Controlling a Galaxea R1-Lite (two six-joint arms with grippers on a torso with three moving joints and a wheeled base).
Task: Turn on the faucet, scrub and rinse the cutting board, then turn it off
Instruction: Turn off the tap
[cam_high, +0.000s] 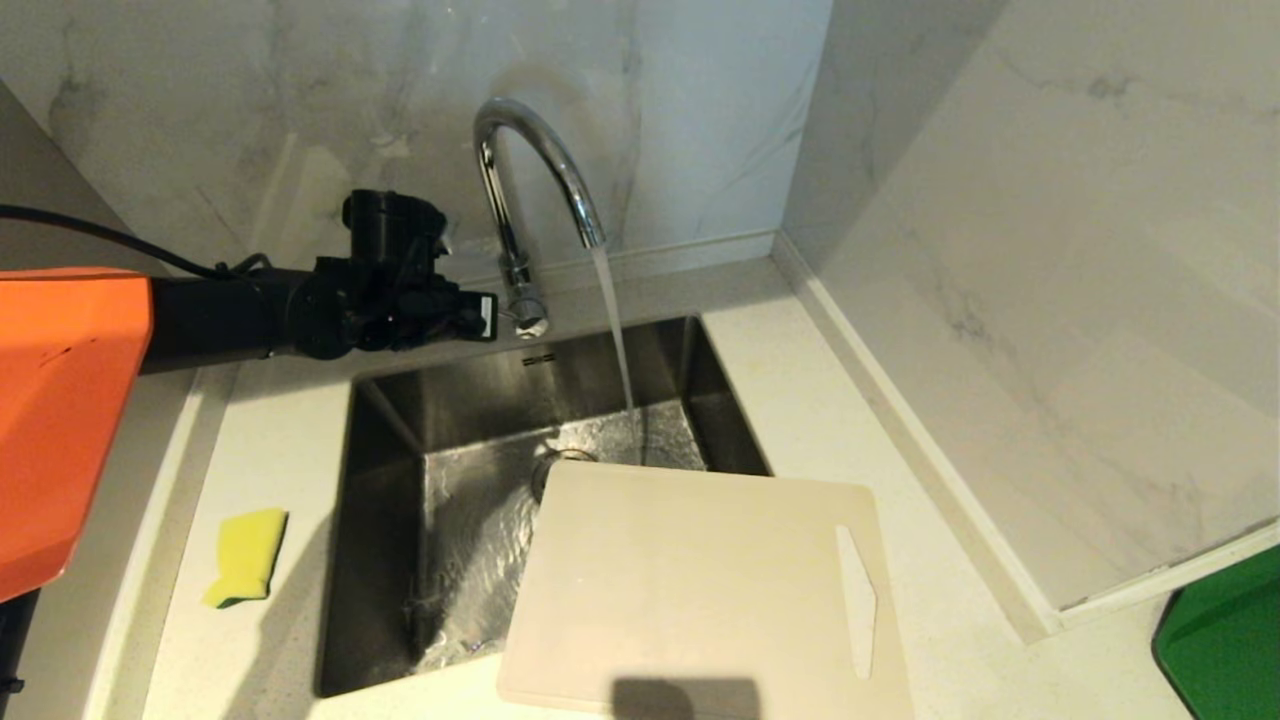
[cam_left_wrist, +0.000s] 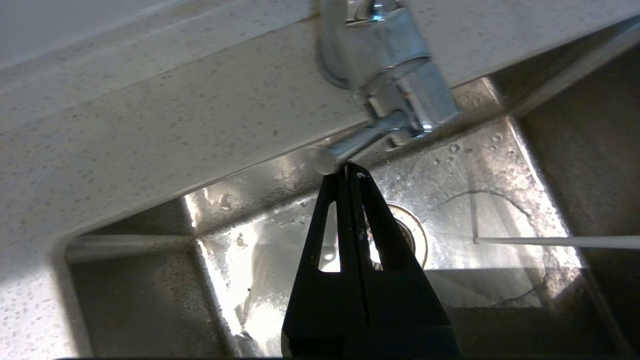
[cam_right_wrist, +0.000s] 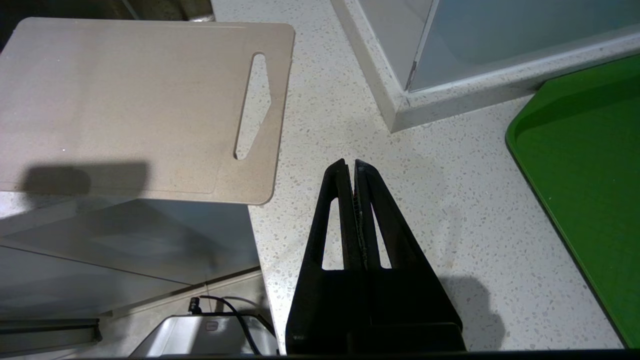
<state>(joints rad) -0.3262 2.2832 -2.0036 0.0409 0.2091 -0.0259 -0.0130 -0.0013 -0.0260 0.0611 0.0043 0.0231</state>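
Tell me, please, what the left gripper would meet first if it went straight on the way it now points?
Most likely the faucet's lever: the shut left gripper has its tips right at the lever's round end, with the faucet body just beyond. Whether they already touch is unclear.

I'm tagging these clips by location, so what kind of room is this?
Most likely a kitchen: a steel sink set into a speckled countertop, a chrome faucet running water into it, and a cutting board lying partly over the basin, with a sponge nearby.
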